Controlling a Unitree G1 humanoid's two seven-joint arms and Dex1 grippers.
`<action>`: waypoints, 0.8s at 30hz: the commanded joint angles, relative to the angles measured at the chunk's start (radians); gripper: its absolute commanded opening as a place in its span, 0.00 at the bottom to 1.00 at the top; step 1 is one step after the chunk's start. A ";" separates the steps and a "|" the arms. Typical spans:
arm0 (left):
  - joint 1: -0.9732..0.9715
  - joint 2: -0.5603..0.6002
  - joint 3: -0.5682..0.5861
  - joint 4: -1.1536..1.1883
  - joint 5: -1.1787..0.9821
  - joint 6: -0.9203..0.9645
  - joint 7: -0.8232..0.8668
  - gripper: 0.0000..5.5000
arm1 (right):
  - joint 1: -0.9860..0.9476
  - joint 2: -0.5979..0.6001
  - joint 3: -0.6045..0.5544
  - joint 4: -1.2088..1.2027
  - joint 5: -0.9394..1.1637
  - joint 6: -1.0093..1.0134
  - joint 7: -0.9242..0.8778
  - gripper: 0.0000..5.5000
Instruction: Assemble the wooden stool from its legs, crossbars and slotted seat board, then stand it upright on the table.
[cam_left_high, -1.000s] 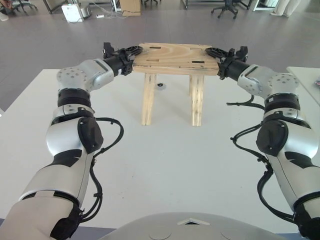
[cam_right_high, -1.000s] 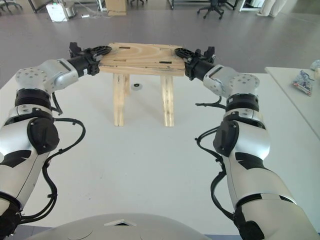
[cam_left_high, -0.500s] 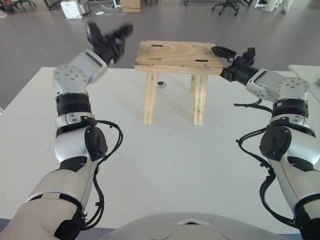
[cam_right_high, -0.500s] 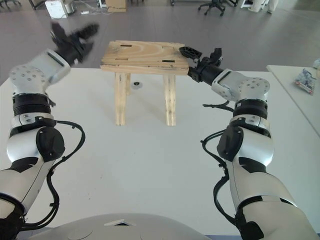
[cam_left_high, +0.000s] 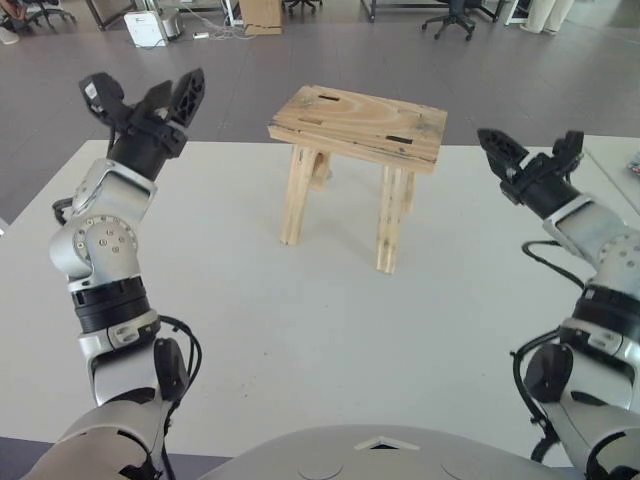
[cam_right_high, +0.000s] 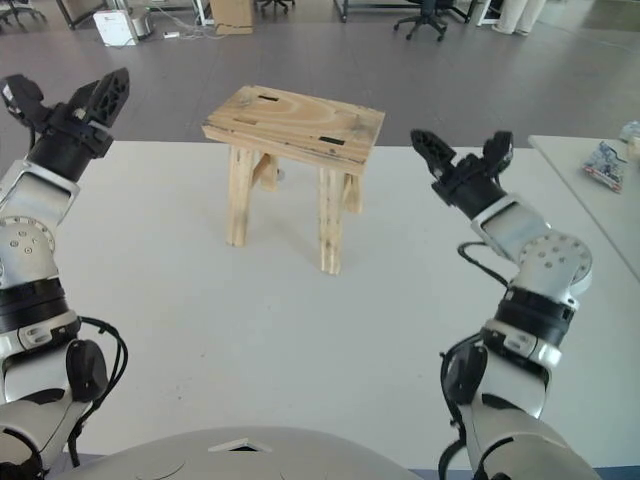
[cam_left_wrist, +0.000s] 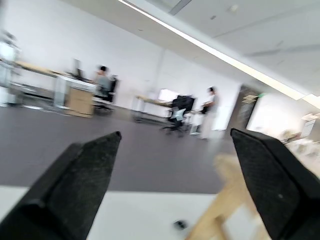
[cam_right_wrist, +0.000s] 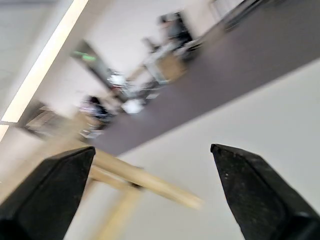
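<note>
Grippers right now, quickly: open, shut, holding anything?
Left gripper: open, empty, raised to the left of the stool.
Right gripper: open, empty, to the right of the stool, not touching it.

I'm seeing the wooden stool (cam_left_high: 358, 125) standing upright on the white table (cam_left_high: 300, 330), toward its far edge. The pale seat board (cam_right_high: 295, 115) is sitting on top of the legs (cam_left_high: 296, 195), showing two dark slots (cam_left_high: 327, 97) and turned slightly askew to me.
</note>
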 joint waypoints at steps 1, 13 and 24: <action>0.141 -0.028 -0.062 -0.050 0.108 -0.055 0.022 0.74 | 0.207 0.076 0.237 -0.177 -0.317 -0.247 -0.071 0.78; 0.356 -0.125 -0.132 -0.062 0.266 -0.242 0.040 0.74 | 0.344 0.270 0.409 -0.164 -0.618 -0.468 -0.183 0.78; 0.438 -0.176 -0.198 0.052 0.404 -0.393 0.055 0.74 | 0.376 0.287 0.440 -0.151 -0.713 -0.525 -0.169 0.78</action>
